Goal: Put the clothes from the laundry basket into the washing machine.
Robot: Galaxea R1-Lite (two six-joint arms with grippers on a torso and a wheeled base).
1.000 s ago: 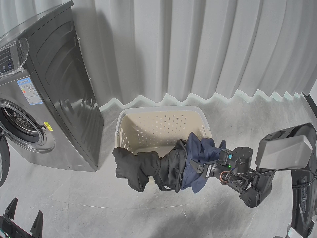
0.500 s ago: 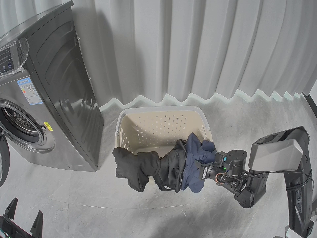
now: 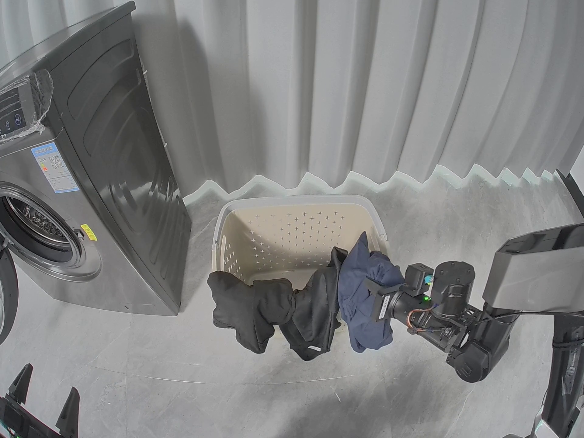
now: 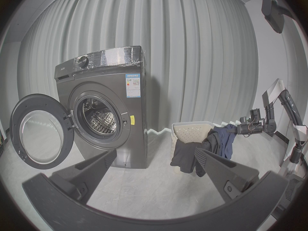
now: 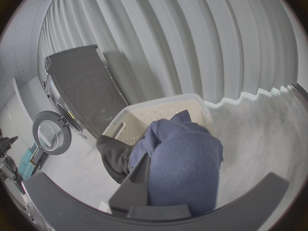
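The cream laundry basket stands on the floor to the right of the grey washing machine. Its round door is swung open, baring the drum. A black garment is draped over the basket's front rim and hangs outside it. My right gripper is shut on a blue garment at the basket's front right corner; the cloth hangs from it and covers one finger. My left gripper stands open and holds nothing low at the near left, well away from the basket.
White pleated curtains close off the back, right behind the basket. Bare grey floor lies between the machine's front and the basket. The open door juts out from the machine's front.
My right gripper has drawn the blue garment up and a little to the right, but it still hangs against the black one. The left arm has kept still.
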